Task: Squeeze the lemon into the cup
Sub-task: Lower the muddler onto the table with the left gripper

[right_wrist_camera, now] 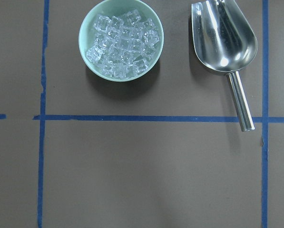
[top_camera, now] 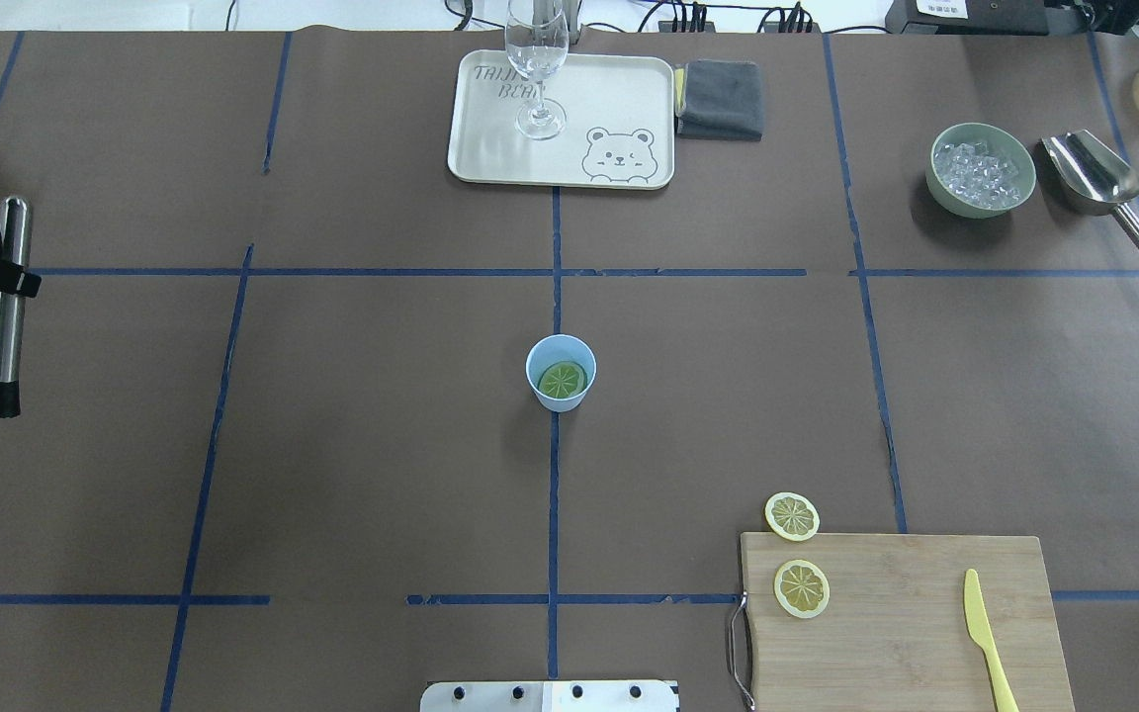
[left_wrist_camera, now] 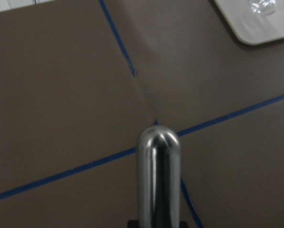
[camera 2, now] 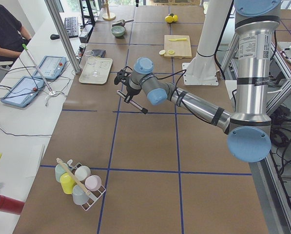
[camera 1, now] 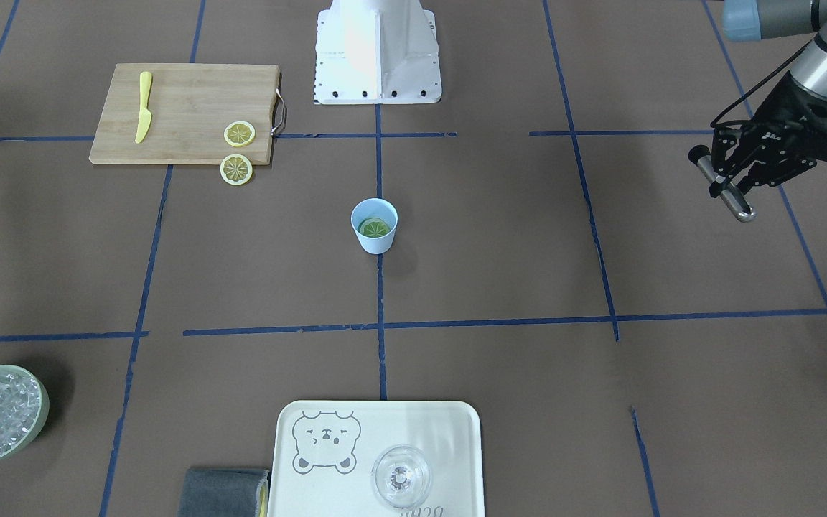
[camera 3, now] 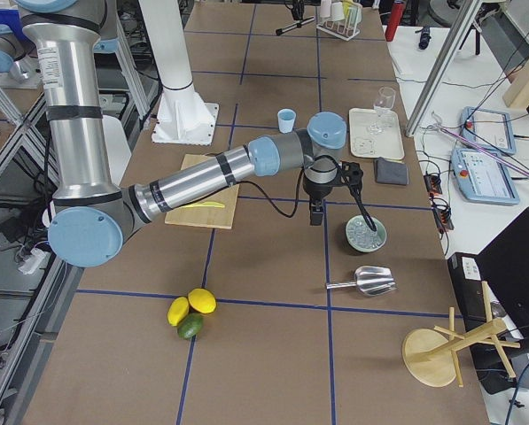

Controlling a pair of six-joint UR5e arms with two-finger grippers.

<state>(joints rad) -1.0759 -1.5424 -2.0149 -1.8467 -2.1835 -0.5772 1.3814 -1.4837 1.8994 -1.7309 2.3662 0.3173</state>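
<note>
Left pincer (camera 1: pixel 721 185) around steel rod (camera 1: pixel 738 207), fingertips indistinct

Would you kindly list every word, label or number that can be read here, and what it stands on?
"TAIJI" above "BEA", the end hidden by the glass: printed on the tray, overhead view.
White mark on the left tool, which grips a metal rod: too small to read.
Sticker on the left arm: too small to read.

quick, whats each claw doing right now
Left claw: closed, holding a metal rod.
Right claw: cannot be told; it shows only in a side view.
</note>
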